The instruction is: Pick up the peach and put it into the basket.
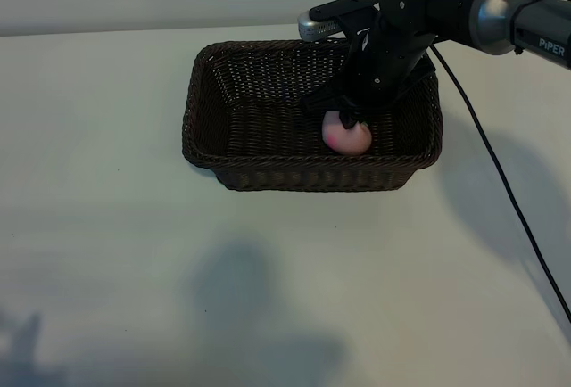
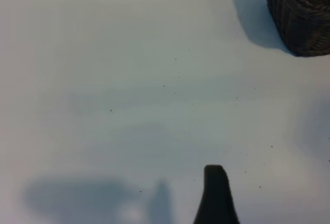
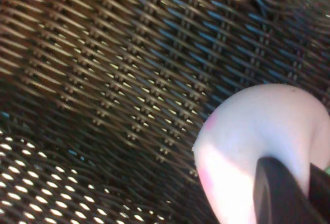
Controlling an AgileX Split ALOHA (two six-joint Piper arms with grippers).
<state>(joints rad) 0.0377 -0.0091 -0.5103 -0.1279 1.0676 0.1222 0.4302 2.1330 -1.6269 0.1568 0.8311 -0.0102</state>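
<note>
The peach (image 1: 346,135), pale pink with a deeper blush, is low inside the dark-brown wicker basket (image 1: 268,177), near its front right corner. My right gripper (image 1: 350,119) reaches down into the basket from the right and is just opening against the peach. In the right wrist view the peach (image 3: 252,141) fills the corner, with one dark finger (image 3: 278,193) pressed against it and the woven basket wall (image 3: 129,79) behind. Whether the peach touches the basket floor I cannot tell. My left gripper is parked away from the basket, and only one finger (image 2: 215,195) of it shows.
The basket stands at the back middle of a white table (image 1: 134,253). A black cable (image 1: 500,182) trails from the right arm over the table's right side. In the left wrist view a basket corner (image 2: 301,12) is far off across bare table.
</note>
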